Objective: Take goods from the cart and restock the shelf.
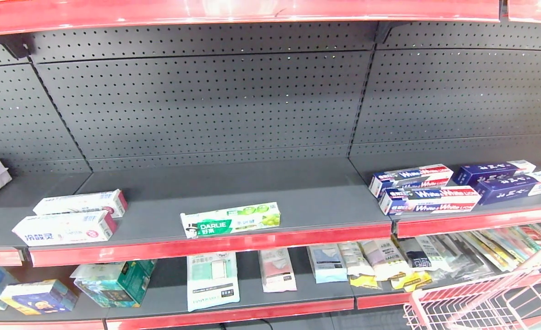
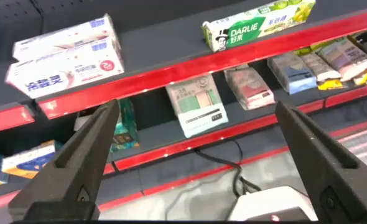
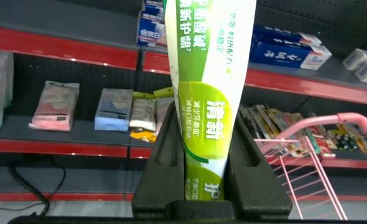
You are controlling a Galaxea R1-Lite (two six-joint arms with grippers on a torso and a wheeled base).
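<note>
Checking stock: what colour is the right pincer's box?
Box: green and white, clearest in right wrist view.

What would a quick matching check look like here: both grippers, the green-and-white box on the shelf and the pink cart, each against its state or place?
Column one:
1. left gripper
2. right gripper
3. green-and-white box
4. pink cart

Column two:
A. lying flat near the front edge of the shelf
B. shut on a green carton
C. open, holding nothing
D. low on the robot's right, in front of the shelf

Pairs: 1-C, 2-B, 3-A, 4-D.
</note>
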